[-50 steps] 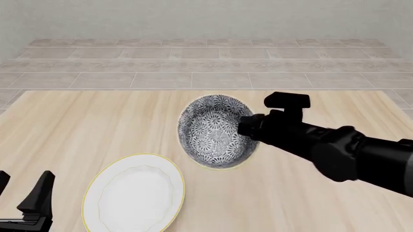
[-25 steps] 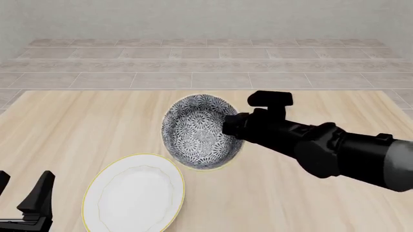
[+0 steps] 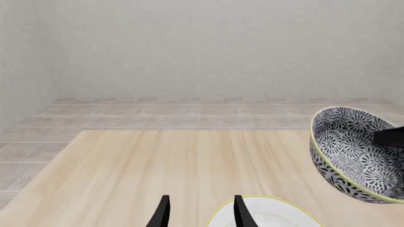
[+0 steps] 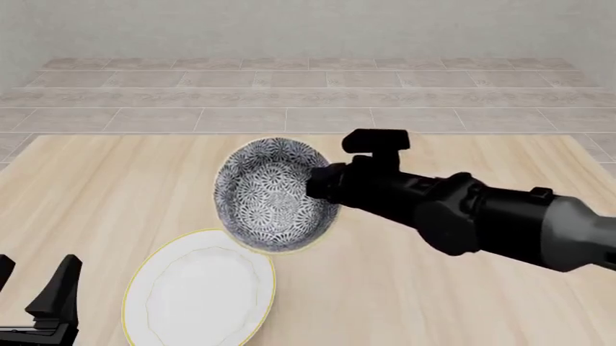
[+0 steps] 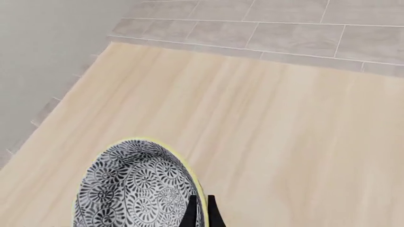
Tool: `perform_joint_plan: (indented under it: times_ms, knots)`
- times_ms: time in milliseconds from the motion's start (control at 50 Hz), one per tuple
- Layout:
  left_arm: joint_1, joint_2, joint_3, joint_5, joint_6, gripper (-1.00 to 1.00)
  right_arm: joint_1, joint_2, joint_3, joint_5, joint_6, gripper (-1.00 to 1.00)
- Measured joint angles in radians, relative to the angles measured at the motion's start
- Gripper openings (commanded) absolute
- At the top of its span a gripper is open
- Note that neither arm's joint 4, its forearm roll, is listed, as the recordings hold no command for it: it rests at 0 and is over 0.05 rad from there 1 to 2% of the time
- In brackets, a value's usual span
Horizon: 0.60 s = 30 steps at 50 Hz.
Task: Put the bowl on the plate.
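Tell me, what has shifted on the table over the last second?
The right claw, clamped on the bowl's rim, has carried the bowl leftward; in the front view it now overlaps the plate's far edge. The bowl is tilted and seems off the table. The plate has not moved, and the left claw waits open at the near left corner as before.

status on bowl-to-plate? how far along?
Done: right gripper is shut on the bowl at its rim, and the bowl is tilted and lifted off the table. In hand: carrying it toward the plate. Left: center it over the plate, lower, release. Left gripper idle, open.
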Motion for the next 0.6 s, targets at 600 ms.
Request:
perform_joint_plan:
  times_ms: [600]
  knots:
    - [0.000, 0.000, 0.000, 0.000, 0.000, 1.00, 0.101, 0.051, -0.107, 0.064, 0.039, -1.00]
